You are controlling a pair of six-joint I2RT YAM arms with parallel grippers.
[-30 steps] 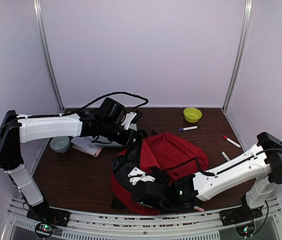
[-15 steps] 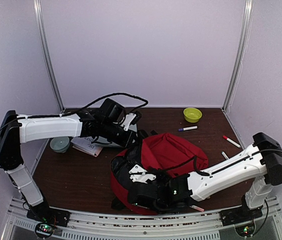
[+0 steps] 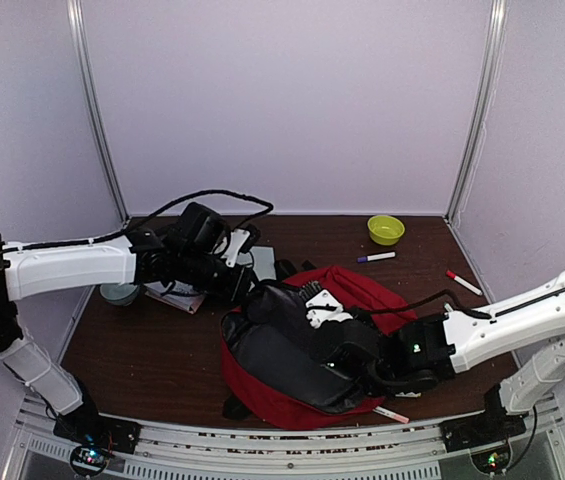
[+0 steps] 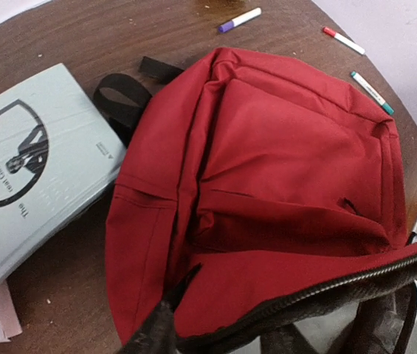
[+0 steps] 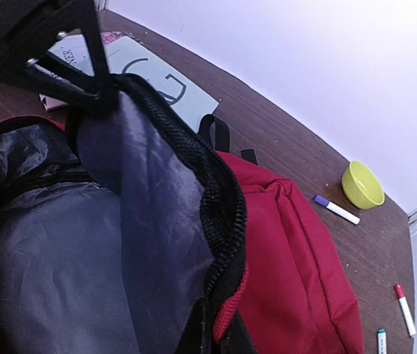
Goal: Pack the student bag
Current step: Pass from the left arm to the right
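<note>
the bag (image 3: 362,290) lies open on the table (image 3: 162,350) between the arms, its zipper rim lifted and pinched in the right claw (image 3: 302,298), while i cannot tell whether the left claw (image 3: 244,283) grips it.

Red backpack (image 3: 362,290) mouth gapes, grey lining (image 3: 272,355) exposed. Right arm (image 3: 502,322) slants across it, right gripper (image 3: 300,300) clamped on zip rim. Left arm (image 3: 72,265) spans far-left. Book (image 4: 38,169) just beside bag. Far strip open save green bowl (image 3: 385,229), purple and red markers.
</note>
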